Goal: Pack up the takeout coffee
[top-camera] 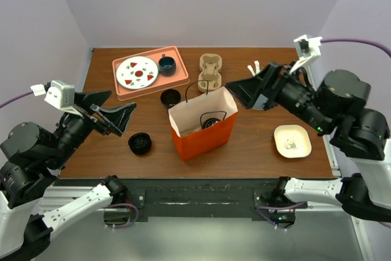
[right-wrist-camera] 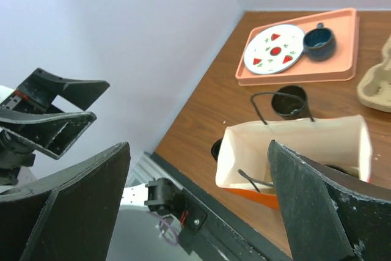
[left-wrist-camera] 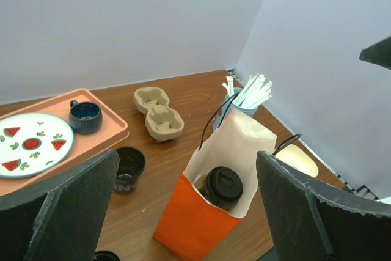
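Left wrist view: takeout coffee (left-wrist-camera: 223, 184), lidded, upright inside orange bag (left-wrist-camera: 186, 227), mid-table. Left claw (top-camera: 113, 109): jaws apart, empty. Right claw (top-camera: 239, 93): jaws apart, empty.

Left end effector (left-wrist-camera: 186, 163) hovering, jaws spread wide, framing orange bag (left-wrist-camera: 183, 227). Takeout coffee (left-wrist-camera: 223, 186) sitting upright inside bag, lid on. Lidless dark cup (left-wrist-camera: 128, 168) standing on tabletop (left-wrist-camera: 195, 90) beside bag. Cardboard carrier (left-wrist-camera: 159, 114) lying behind. Tray (left-wrist-camera: 116, 128) holding plate (left-wrist-camera: 30, 143) and mug (left-wrist-camera: 84, 116).
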### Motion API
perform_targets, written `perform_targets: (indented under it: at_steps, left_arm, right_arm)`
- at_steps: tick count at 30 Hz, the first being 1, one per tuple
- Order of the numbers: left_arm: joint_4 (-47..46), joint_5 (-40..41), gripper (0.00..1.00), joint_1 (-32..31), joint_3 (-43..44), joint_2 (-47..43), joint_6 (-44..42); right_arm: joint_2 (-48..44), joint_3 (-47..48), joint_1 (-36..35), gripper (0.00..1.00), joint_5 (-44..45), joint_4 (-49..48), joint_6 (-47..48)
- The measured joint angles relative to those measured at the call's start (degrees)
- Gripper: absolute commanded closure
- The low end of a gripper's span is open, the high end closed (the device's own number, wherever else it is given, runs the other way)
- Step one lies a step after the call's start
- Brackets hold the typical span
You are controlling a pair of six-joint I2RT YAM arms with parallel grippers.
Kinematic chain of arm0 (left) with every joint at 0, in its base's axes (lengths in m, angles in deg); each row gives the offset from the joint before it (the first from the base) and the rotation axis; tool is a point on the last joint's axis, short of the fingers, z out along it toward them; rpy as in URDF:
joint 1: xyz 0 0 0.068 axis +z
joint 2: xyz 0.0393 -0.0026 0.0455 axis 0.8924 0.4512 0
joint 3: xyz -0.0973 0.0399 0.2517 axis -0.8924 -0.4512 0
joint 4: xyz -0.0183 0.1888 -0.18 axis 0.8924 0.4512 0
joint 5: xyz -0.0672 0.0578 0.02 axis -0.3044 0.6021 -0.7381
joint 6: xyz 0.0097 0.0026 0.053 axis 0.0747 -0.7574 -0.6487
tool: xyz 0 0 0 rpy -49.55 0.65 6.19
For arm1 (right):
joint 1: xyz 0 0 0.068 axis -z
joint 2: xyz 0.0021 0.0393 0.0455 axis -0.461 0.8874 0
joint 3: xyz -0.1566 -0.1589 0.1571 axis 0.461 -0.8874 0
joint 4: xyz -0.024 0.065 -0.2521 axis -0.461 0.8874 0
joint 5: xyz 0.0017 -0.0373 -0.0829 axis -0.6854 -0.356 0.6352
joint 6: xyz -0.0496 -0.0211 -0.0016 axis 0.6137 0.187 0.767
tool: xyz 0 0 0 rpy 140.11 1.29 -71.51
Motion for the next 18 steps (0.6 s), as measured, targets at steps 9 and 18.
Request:
perform_targets:
  at_steps: [9, 18]
  left_arm:
    - [-1.46, -0.59, 0.00, 0.00, 0.63, 1.55, -1.31]
    - [-1.57, -0.44, 0.00, 0.00, -0.31, 0.94, -1.16]
  right_arm:
    - [-5.84, -7.91, 0.00, 0.01, 3.65, 0.17, -1.46]
    - [-5.03, -9.31, 0.00, 0.01, 6.14, 1.09, -2.10]
